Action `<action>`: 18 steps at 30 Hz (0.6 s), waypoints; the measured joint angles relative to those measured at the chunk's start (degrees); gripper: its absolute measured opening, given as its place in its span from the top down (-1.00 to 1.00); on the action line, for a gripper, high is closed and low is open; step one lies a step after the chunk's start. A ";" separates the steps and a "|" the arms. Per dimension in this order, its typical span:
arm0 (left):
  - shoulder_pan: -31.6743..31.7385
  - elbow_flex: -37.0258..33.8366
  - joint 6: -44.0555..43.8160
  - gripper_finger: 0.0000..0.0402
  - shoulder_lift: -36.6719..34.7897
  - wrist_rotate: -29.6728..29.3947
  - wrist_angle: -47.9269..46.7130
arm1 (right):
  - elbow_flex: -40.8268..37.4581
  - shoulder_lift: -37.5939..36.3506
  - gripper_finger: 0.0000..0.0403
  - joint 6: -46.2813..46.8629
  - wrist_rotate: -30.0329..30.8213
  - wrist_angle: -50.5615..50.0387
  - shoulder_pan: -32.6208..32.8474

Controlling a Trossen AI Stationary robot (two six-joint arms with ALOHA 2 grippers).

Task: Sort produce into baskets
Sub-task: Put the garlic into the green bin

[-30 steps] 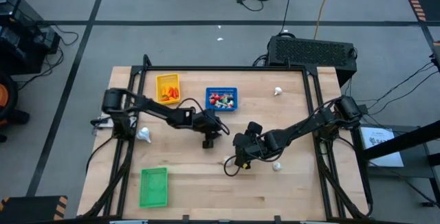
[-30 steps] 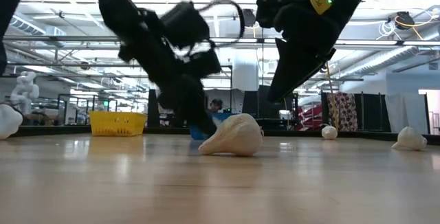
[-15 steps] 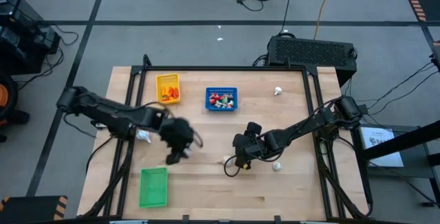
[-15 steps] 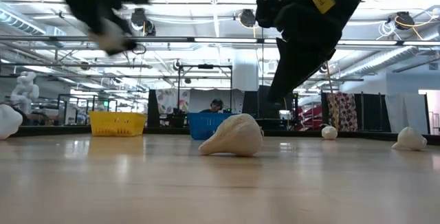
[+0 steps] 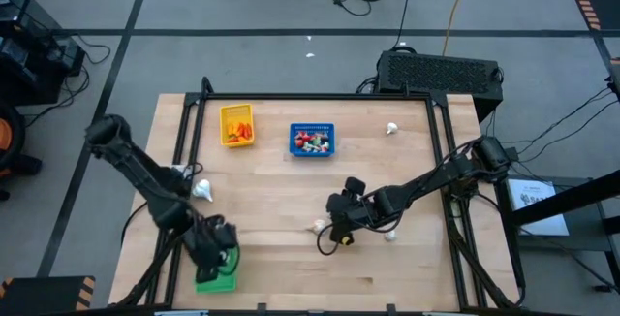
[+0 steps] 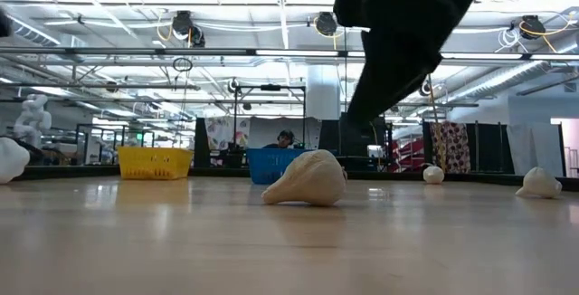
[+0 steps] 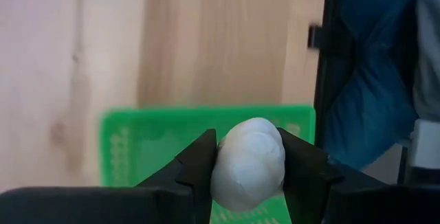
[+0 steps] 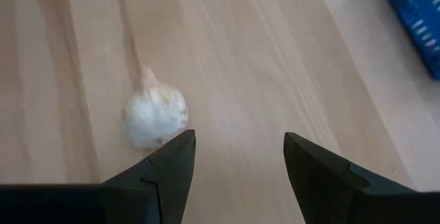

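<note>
The left gripper (image 7: 247, 165) hung over the green basket (image 5: 215, 263) at the near left corner of the table (image 5: 291, 180), its two fingers (image 7: 196, 162) clamped on a white garlic bulb (image 7: 249, 162). The bulb sat squarely between the fingertips and bulged a little past them, with the green basket's mesh floor directly beyond it.

The right gripper (image 8: 237, 155) was over the middle of the table, its fingers (image 8: 172, 165) spread apart and holding nothing. A second garlic bulb (image 8: 154, 114) lay on the bare wood just ahead of one fingertip and outside the gap, apart from it. In the high view another bulb (image 5: 390, 235) lay just on the other side of that gripper.

Well beyond both sets of fingers, at the far side of the table, the yellow basket (image 5: 236, 124) held orange pieces, and the blue basket (image 5: 312, 140) beside it held red and white pieces. One bulb (image 5: 202, 190) rested near the left edge and one (image 5: 391, 129) near the far right corner.
</note>
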 joint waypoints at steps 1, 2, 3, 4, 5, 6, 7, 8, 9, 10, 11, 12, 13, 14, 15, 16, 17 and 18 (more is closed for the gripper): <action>-1.48 0.01 -1.07 0.33 0.55 -0.50 0.02 | 0.00 0.00 -0.05 -0.14 0.02 0.64 -0.04; -2.94 -0.01 -2.02 0.33 1.15 -0.98 0.01 | 0.00 0.00 -0.05 -0.43 0.00 1.42 -0.13; -4.20 0.00 -2.45 0.33 1.70 -1.33 -0.02 | 0.00 0.00 -0.05 -0.89 0.02 2.30 -0.13; -5.41 0.01 -2.66 0.33 2.26 -1.67 0.00 | 0.00 0.00 -0.05 -1.40 0.02 3.13 -0.24; -6.52 0.00 -2.57 0.33 2.79 -2.06 0.02 | 0.00 0.00 -0.05 -1.83 0.02 3.81 -0.34; -7.51 -0.01 -2.25 0.33 3.45 -2.52 0.02 | 0.00 0.00 -0.05 -2.36 0.00 4.42 -0.42; -8.33 0.01 -2.22 0.32 4.15 -3.01 0.02 | 0.00 0.00 -0.05 -2.72 -0.01 4.97 -0.54; -9.06 0.01 -2.18 0.31 4.79 -3.58 0.00 | 0.00 0.00 -0.05 -2.84 0.00 5.45 -0.71; -9.61 0.01 -2.18 0.30 5.40 -4.09 -0.04 | 0.00 0.00 -0.05 -2.91 0.01 5.57 -0.86; -9.99 0.01 -2.05 0.28 5.99 -4.58 -0.21 | 0.00 0.00 -0.05 -2.91 0.04 5.48 -0.95; -10.21 0.01 -1.70 0.27 6.59 -5.22 -0.77 | 0.00 0.00 -0.05 -2.94 0.04 5.44 -1.11; -10.35 0.01 -1.43 0.25 7.16 -6.04 -1.80 | 0.00 0.00 -0.05 -2.95 0.02 5.38 -1.18; -10.35 0.01 -1.19 0.23 7.67 -6.58 -3.00 | 0.00 0.00 -0.05 -2.95 0.04 5.28 -1.20; -10.35 0.01 -1.75 0.20 8.16 -6.72 -4.01 | 0.00 0.00 -0.05 -2.95 0.04 5.30 -1.20; -10.35 0.01 -2.96 0.18 8.50 -6.72 -4.87 | 0.00 0.00 -0.05 -2.95 0.04 5.27 -1.20; -10.31 0.01 -4.07 0.15 8.75 -6.64 -6.03 | 0.00 0.00 -0.05 -2.95 0.04 5.17 -1.17; -10.10 0.01 -4.92 0.12 8.86 -6.37 -7.20 | 0.00 0.00 -0.05 -2.95 0.02 5.11 -1.06; -9.90 0.01 -5.58 0.09 8.89 -5.82 -8.02 | 0.00 0.00 -0.05 -2.95 0.02 5.09 -0.94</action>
